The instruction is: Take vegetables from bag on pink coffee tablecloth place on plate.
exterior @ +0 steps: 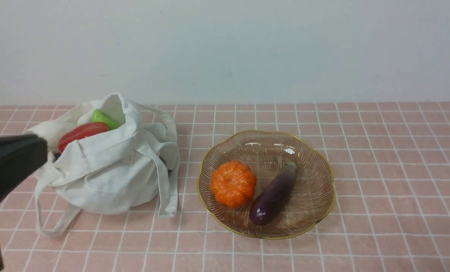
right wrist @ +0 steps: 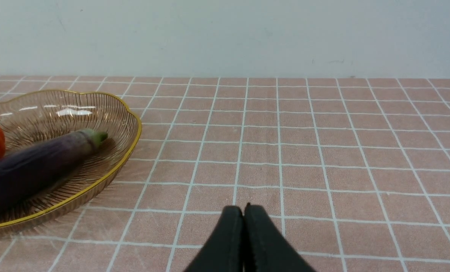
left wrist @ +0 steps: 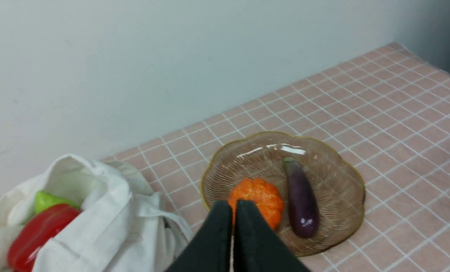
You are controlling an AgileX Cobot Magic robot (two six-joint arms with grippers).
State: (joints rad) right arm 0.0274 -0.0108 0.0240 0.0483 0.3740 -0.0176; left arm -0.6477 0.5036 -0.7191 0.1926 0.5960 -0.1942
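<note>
The off-white bag slumps on the pink coffee tablecloth at the left. A red pepper and a green piece show in its open mouth. To its right stands the ribbed glass plate, holding a purple eggplant and an orange pumpkin. My left gripper is shut and empty, raised near the bag's left side, facing the plate. My right gripper is shut and empty, low over bare cloth to the right of the plate.
A pale wall runs along the back of the table. The bag's strap handles trail onto the cloth in front of it. The cloth drops off at the table's far right corner.
</note>
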